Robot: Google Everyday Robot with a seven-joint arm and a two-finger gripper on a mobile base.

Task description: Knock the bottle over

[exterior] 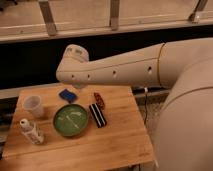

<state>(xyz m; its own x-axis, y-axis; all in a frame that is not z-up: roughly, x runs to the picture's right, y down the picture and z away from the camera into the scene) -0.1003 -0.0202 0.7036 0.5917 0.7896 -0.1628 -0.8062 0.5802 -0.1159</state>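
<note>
Fingers and the gripper that carries them do not show from this camera, so I cannot tell whether they are spread or closed. What does show is the robot's cream-coloured arm (120, 72), reaching in from the right above the far edge of the wooden table (120, 142) and ending in a rounded joint (75, 62) over the table's back left part. The bottle (31, 131) is near the front left corner of the table, white, with its rounded cap toward the back left and its body slanting toward the front right. Whether it stands or leans I cannot tell. Its label looks speckled, and any print on it is too small to read. Just behind it sits a translucent white cup (33, 105), upright and apart from it. To the bottle's right, close by, lies a round green bowl (71, 120). A blue block (67, 95) rests behind the bowl, beneath the arm's joint. Right of the bowl a black bar with pale stripes (97, 115) lies nearly touching a small reddish packet (99, 100). No wording on either can be made out.
</note>
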